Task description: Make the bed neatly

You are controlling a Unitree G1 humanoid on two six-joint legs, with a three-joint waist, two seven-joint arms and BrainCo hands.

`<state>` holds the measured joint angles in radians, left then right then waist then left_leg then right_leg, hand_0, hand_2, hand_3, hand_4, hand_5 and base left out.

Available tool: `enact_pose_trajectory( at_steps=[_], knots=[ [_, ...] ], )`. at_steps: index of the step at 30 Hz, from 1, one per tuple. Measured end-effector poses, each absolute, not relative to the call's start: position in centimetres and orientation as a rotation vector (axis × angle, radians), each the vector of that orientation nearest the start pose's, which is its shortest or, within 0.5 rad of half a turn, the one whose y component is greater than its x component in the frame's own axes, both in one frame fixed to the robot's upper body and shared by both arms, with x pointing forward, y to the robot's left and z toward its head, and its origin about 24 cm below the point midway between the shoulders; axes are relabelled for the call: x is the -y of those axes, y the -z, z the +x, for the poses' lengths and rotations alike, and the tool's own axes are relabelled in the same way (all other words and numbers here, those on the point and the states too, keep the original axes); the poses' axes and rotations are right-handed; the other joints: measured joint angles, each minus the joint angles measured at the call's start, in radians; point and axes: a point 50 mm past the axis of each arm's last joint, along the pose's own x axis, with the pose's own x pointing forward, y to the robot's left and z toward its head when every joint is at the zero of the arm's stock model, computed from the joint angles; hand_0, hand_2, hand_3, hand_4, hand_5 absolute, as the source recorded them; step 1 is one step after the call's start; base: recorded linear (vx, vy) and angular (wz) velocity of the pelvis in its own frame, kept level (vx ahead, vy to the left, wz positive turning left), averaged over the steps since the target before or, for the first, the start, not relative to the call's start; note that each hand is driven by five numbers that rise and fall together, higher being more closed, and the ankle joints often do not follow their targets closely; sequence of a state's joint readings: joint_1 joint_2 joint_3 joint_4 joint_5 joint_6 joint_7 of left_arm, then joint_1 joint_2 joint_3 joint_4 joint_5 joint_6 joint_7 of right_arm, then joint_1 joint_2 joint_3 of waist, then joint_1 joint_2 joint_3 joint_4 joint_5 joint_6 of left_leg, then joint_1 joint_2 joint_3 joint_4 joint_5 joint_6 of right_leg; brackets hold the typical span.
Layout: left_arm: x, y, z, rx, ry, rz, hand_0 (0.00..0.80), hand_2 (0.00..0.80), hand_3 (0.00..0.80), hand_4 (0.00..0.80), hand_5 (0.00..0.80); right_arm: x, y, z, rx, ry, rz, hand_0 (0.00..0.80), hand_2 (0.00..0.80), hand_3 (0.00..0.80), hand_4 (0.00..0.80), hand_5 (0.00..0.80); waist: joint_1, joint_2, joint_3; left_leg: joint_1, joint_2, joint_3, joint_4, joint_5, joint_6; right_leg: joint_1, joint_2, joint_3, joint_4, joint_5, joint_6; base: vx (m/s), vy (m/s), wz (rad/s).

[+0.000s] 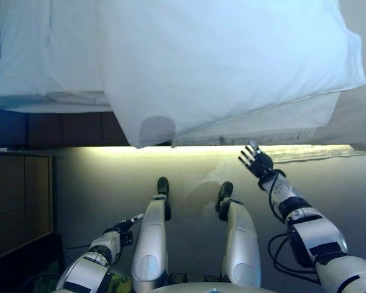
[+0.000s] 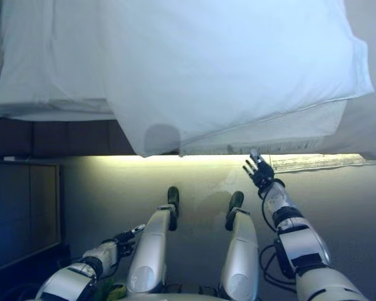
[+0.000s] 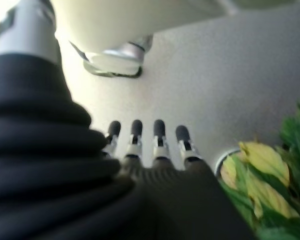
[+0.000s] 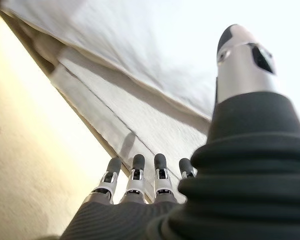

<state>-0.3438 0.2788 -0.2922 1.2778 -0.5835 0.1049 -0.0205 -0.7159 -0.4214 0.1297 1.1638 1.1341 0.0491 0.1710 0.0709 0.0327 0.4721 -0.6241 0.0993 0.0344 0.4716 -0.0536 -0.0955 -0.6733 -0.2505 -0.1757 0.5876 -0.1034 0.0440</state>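
The bed (image 1: 43,97) fills the upper part of the eye views. A white duvet (image 1: 232,61) lies across it, and one corner (image 1: 147,131) hangs over the near edge. A white sheet edge (image 1: 280,119) shows below the duvet. My right hand (image 1: 256,160) is raised just below the bed's edge, fingers straight and empty; its wrist view shows the fingers (image 4: 135,175) pointing at the layered sheet edge (image 4: 110,120). My left hand (image 1: 123,227) hangs low by my side, fingers straight, holding nothing.
A dark wooden cabinet (image 1: 18,201) stands at the left beside the bed. The floor (image 1: 97,183) is pale carpet. A green and yellow plant (image 3: 265,180) shows close to my left hand.
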Motion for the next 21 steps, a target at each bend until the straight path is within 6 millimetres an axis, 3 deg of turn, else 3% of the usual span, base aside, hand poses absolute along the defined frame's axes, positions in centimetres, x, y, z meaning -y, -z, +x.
enact_pose_trajectory(
  at_steps=[4,10,16,21],
  knots=[
    [-22.5,11.9,21.1,-1.008,-0.174,-0.081,0.000,0.000,0.000,0.000,0.000,25.9,-4.6,36.0,-0.290,0.181,0.661,0.000,0.000,0.000,0.000,0.000,0.005,0.001,0.005,-0.057,-0.003,-0.016,0.045,-0.006,-0.008,-0.061,-0.010,-0.002,0.067,-0.026,-0.010,-0.008,0.013,0.10],
    [-22.2,11.7,21.5,-0.986,-0.180,-0.138,0.000,0.000,0.000,0.000,0.000,28.6,-9.5,37.4,-0.187,0.212,0.610,0.000,0.000,0.000,0.000,0.000,0.037,0.024,0.016,-0.144,-0.007,-0.041,0.107,-0.011,-0.015,-0.146,-0.021,-0.004,0.148,-0.053,-0.029,0.027,0.017,0.08],
    [-22.3,11.9,21.0,-0.972,-0.195,-0.178,0.000,0.000,0.000,0.000,0.000,28.7,-14.7,39.1,-0.077,0.197,0.598,0.000,0.000,0.000,0.000,0.000,0.056,0.029,0.018,-0.213,-0.008,-0.063,0.150,-0.010,-0.015,-0.207,-0.019,-0.004,0.192,-0.061,-0.036,0.050,0.007,0.07],
    [-22.3,12.1,20.6,-0.963,-0.192,-0.186,0.000,0.000,0.000,0.000,0.000,29.0,-17.5,39.6,-0.028,0.205,0.586,0.000,0.000,0.000,0.000,0.000,0.078,0.034,0.020,-0.262,-0.012,-0.071,0.174,-0.011,-0.017,-0.250,-0.022,-0.004,0.213,-0.064,-0.039,0.045,-0.010,0.05]
  ],
)
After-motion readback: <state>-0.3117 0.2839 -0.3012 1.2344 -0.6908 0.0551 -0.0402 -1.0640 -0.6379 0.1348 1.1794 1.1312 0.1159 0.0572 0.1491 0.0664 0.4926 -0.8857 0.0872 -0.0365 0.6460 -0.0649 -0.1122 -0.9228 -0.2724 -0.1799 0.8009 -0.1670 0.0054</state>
